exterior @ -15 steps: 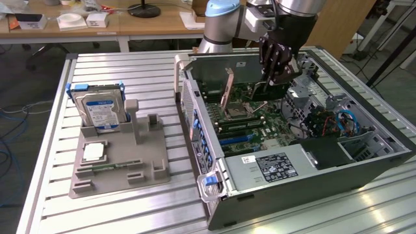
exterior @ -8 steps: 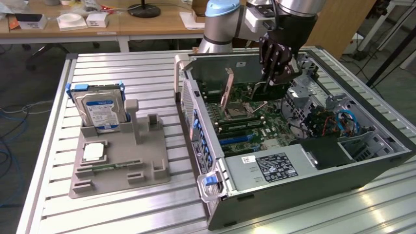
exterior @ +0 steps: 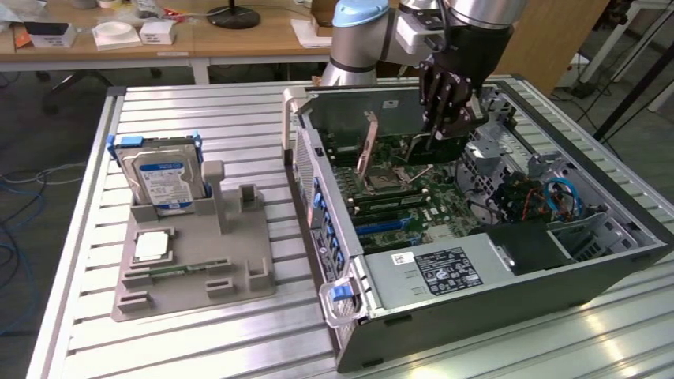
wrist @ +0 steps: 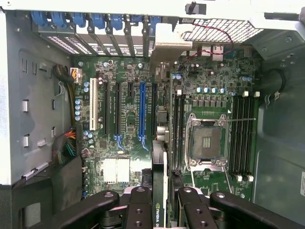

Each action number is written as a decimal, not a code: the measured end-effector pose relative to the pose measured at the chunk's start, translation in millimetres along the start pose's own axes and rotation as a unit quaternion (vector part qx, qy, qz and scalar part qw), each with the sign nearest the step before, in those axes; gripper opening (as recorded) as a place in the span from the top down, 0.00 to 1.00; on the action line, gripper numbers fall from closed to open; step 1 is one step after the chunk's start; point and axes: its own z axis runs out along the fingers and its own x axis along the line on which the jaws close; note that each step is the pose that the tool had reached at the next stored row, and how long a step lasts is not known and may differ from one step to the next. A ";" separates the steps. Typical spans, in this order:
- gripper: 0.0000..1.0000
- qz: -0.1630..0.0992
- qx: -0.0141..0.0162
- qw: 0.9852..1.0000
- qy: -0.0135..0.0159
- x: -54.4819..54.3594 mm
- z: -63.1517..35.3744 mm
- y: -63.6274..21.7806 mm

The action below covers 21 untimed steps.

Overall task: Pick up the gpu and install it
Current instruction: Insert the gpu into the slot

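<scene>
A slatted metal worktop (exterior: pixel 211 110) carries an open computer case (exterior: pixel 589 268), lying on its side with its interior facing up. The robot arm (exterior: pixel 358 31) reaches down into the case from the case's far side.

Inside the case, a green motherboard (exterior: pixel 421 197) covers the floor. A grey power supply (exterior: pixel 443 272) with a black label fills the near end of the case.

On the worktop, to the exterior view's left of the case and apart from it, sits a grey parts holder (exterior: pixel 237 276). A silver hard drive (exterior: pixel 163 181) with a blue-white label stands upright in the holder's end farther from the case's near end. A narrow green memory stick (exterior: pixel 185 270) stands on its long edge in it.

The black tool (exterior: pixel 453 126) hangs inside the case above the motherboard. Its fingers (wrist: pixel 138 198) are closed on the gpu (wrist: pixel 159 181), one set pressing each face.

The gpu stands on edge within the case, over the motherboard. It lies between a long blue slot (wrist: pixel 142 112) and the empty processor socket (wrist: pixel 207 140). Its silver bracket (wrist: pixel 167 40) points toward the case's rear wall with the blue tabs (wrist: pixel 97 20). Whether the card's lower edge touches a slot I cannot tell.
</scene>
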 end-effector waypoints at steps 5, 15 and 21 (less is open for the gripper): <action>0.74 0.000 0.000 1.000 0.000 0.0 0.8 0.0; 0.74 0.000 0.000 1.000 0.000 0.0 1.0 0.0; 0.74 0.000 0.000 1.000 0.000 0.1 3.5 0.1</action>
